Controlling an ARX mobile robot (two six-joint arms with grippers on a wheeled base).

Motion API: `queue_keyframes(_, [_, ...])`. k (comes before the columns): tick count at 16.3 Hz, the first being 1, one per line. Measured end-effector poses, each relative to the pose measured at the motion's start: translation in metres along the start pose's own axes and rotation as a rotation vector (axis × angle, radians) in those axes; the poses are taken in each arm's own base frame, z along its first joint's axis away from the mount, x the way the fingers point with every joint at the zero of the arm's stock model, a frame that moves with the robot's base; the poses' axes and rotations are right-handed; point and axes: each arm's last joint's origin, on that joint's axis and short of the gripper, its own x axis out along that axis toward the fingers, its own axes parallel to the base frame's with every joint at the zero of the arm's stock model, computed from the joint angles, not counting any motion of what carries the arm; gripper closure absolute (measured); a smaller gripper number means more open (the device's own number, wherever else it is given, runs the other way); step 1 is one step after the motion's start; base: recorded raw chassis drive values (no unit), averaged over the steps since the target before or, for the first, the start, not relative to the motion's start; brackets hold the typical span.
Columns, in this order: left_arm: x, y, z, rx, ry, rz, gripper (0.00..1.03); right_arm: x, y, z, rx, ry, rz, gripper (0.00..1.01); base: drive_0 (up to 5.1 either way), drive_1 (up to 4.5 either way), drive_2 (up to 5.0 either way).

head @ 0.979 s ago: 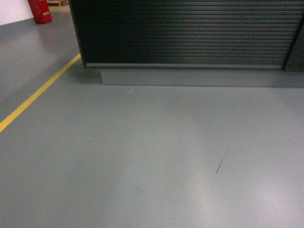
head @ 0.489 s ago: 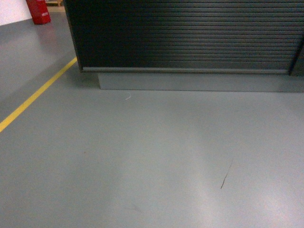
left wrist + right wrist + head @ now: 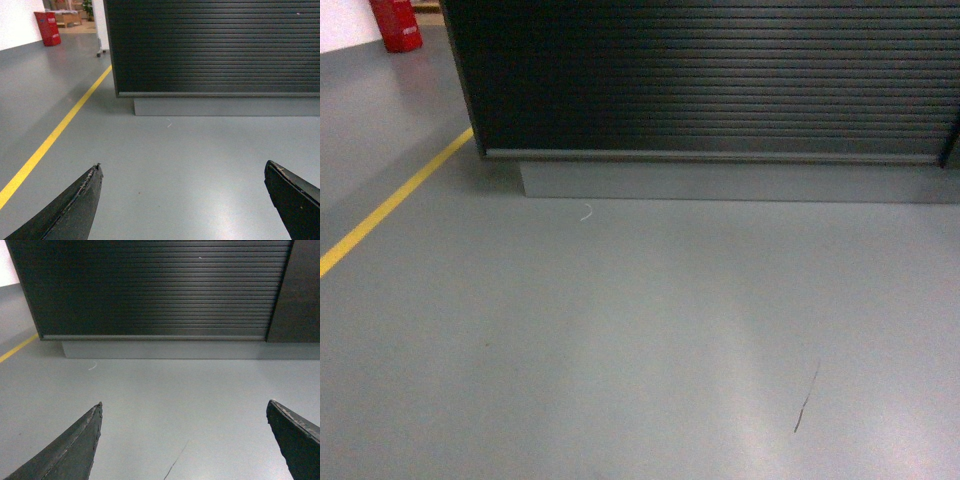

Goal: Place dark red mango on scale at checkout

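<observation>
Facing ribbed black checkout [image 3: 710,80] across grey floor [image 3: 620,340], yellow line [image 3: 390,205] leftward; both pincers released, empty.

Grey floor [image 3: 620,340] crossed by a yellow line [image 3: 390,205] at nine o'clock; red box [image 3: 396,24] at eleven.
</observation>
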Motion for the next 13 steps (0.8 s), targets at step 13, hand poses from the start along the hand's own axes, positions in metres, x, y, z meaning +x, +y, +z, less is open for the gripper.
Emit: queue_keyframes(13, [0.0000, 0.0000, 0.0001, 0.000, -0.001, 0.000, 0.05, 0.0000, 0.0000, 0.0000, 0.000, 0.000, 0.000, 0.03, 0.0, 2.06, -2.0])
